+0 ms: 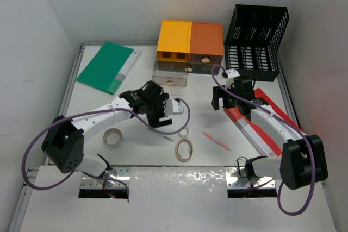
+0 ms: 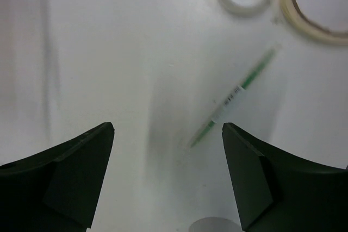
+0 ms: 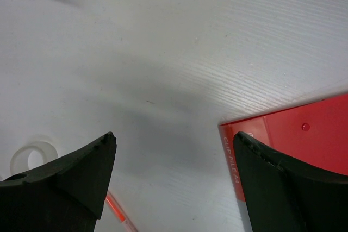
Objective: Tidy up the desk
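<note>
White desk (image 1: 201, 120) fills scene beneath us. Left gripper (image 2: 167, 129) released, empty, above green pen (image 2: 234, 101) mid-desk. Right gripper (image 3: 174, 134) released beside red file (image 3: 304, 134). Likely pen pickup: we descend, straddle, clench.

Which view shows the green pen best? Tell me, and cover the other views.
Left wrist: the green pen lies large and near centre, with its white label band visible. Top external shows it only as a thin green sliver near a tape ring. Right wrist does not show it.
</note>
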`<action>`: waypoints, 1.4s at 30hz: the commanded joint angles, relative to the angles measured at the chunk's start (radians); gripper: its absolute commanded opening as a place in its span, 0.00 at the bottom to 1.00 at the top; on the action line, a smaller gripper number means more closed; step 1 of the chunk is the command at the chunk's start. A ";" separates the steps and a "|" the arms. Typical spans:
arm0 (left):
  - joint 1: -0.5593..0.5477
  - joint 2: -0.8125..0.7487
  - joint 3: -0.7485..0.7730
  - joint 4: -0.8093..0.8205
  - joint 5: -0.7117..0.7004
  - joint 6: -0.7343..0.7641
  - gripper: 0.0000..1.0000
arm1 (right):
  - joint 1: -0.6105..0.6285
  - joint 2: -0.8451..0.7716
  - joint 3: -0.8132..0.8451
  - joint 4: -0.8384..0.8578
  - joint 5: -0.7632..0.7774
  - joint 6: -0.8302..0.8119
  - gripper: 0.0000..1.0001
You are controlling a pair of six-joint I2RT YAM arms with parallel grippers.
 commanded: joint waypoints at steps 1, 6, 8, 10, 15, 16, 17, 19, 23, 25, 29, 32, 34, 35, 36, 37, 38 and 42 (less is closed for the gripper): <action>-0.030 0.004 -0.071 -0.085 0.107 0.349 0.79 | -0.001 -0.027 -0.005 0.011 -0.021 -0.007 0.86; -0.059 0.062 -0.120 -0.032 0.076 0.442 0.78 | -0.001 -0.044 -0.015 0.008 -0.001 -0.013 0.86; -0.061 0.104 -0.105 -0.039 0.073 0.440 0.77 | -0.001 -0.049 -0.016 0.008 -0.003 -0.015 0.86; -0.059 0.168 -0.093 -0.027 0.067 0.434 0.73 | 0.000 -0.049 -0.018 0.008 -0.003 -0.018 0.86; -0.085 0.279 -0.102 -0.006 0.026 0.409 0.57 | 0.000 -0.049 -0.019 0.007 0.005 -0.022 0.86; -0.092 0.297 -0.109 0.000 0.013 0.402 0.51 | 0.000 -0.049 -0.019 0.008 0.006 -0.022 0.86; -0.095 0.305 -0.109 0.004 0.013 0.397 0.47 | -0.001 -0.049 -0.019 0.008 0.006 -0.022 0.86; -0.102 0.316 -0.120 0.004 -0.002 0.389 0.27 | 0.000 -0.047 -0.021 0.010 0.008 -0.024 0.86; -0.107 0.290 -0.120 0.016 -0.010 0.328 0.00 | -0.001 -0.043 -0.021 0.014 0.008 -0.022 0.86; -0.105 0.265 -0.111 0.026 -0.007 0.272 0.00 | 0.000 -0.038 -0.019 0.016 0.008 -0.022 0.86; -0.105 0.178 -0.042 -0.007 0.025 0.190 0.00 | 0.000 -0.036 -0.018 0.016 0.008 -0.024 0.86; -0.101 0.097 0.015 -0.021 0.082 0.106 0.00 | 0.000 -0.036 -0.018 0.016 0.009 -0.022 0.86; -0.082 0.043 0.077 -0.019 0.151 0.031 0.00 | -0.001 -0.035 -0.019 0.022 0.008 -0.019 0.86; -0.063 0.027 0.105 -0.012 0.173 -0.007 0.00 | -0.001 -0.035 -0.021 0.024 0.005 -0.019 0.86; -0.047 0.005 0.158 0.032 0.188 -0.114 0.00 | -0.001 -0.035 -0.021 0.025 0.005 -0.018 0.86; -0.029 -0.006 0.183 0.068 0.206 -0.176 0.00 | 0.000 -0.033 -0.022 0.028 0.005 -0.015 0.86; 0.024 -0.013 0.209 0.110 0.213 -0.246 0.00 | 0.000 -0.033 -0.024 0.030 0.002 -0.013 0.86; 0.193 0.024 0.356 0.319 0.210 -0.541 0.00 | -0.001 -0.029 -0.027 0.033 -0.004 -0.011 0.86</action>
